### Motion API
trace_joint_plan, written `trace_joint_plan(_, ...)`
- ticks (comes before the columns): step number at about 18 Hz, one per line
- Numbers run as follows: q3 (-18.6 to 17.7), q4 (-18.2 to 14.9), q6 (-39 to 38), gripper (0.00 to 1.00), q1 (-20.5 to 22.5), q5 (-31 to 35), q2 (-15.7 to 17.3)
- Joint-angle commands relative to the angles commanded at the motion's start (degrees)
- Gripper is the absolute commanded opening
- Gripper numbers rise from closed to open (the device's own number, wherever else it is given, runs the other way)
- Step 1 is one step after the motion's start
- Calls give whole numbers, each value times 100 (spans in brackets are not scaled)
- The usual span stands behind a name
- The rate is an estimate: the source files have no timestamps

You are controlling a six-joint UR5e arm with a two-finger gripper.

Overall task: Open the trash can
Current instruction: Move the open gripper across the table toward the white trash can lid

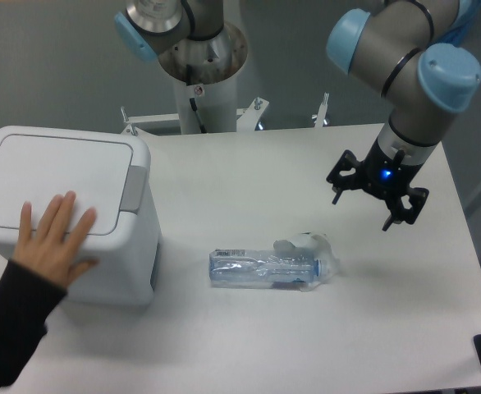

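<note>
White tabletop [249,345] carries the trash can [101,246] at its left edge, lid shut, a person's hand [53,242] resting on it. Well to the right, past a crushed bottle [265,268], the gripper [378,190] hovers open and empty.

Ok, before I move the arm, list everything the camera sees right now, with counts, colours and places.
trash can: one, white with a grey latch tab, left side of the table, lid closed
plastic bottle: one, clear with a blue label, crushed, lying on its side mid-table
table: one, white
robot base column: one, white, at the far edge of the table
person's hand: one, dark sleeve, resting flat on the trash can lid
gripper: one, black, fingers spread, holding nothing, above the table's right side
</note>
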Motion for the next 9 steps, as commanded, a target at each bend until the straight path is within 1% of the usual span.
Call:
trace_joint_plan(3, 26, 0, -113, 100, 97, -203, 87)
trace_joint_plan(5, 114, 44, -481, 100, 105, -360, 123)
trace_joint_plan(7, 193, 44, -1148, 100, 71, -711, 141)
trace_joint_plan(9, 141, 53, -1860, 100, 44, -1264, 333)
